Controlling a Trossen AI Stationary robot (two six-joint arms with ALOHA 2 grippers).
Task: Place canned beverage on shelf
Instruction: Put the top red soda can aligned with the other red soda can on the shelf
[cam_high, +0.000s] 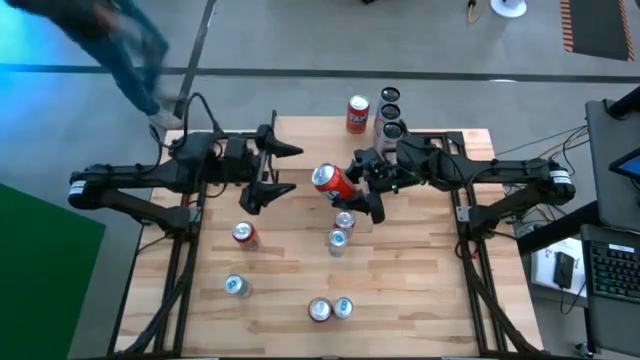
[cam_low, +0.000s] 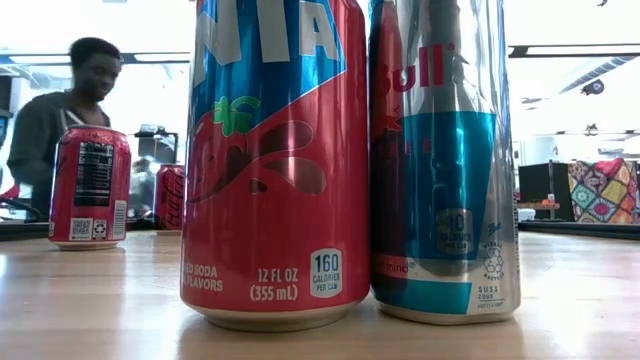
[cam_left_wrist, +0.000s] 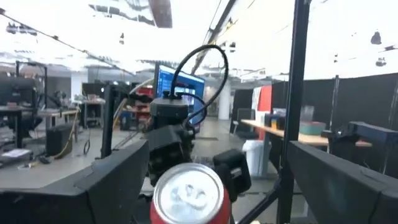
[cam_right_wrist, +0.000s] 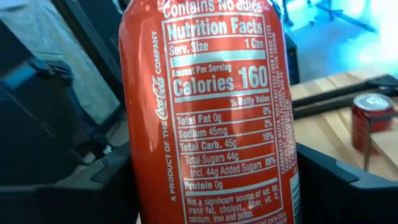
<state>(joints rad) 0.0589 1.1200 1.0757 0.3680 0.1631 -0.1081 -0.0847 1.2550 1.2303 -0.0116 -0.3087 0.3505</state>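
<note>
My right gripper (cam_high: 350, 187) is over the middle of the table, shut on a red soda can (cam_high: 332, 182) held above the tabletop. The can's silver top (cam_left_wrist: 188, 193) faces my left gripper (cam_high: 288, 170), which is open a short way to the can's left. The left gripper's two fingers are spread wide and touch nothing. I cannot make out the shelf in these views. My right gripper pinches the red can's side wall (cam_right_wrist: 143, 180) between its two fingers (cam_right_wrist: 93, 180), one on each side, nearer the can's bottom end. The fingers come roughly level from the table's right, lying across the can. The can is clear of the table, tilted, its top toward the left arm.
Several cans stand on the wooden table: a red one (cam_high: 358, 113) and three dark ones (cam_high: 391, 128) at the far edge, two (cam_high: 340, 230) just near of the right gripper, others (cam_high: 243, 234) (cam_high: 236, 286) near left. A red one (cam_low: 275, 160) and a blue-silver one (cam_low: 445, 160) stand at the near edge. A person (cam_low: 70, 100) is beyond the far left corner.
</note>
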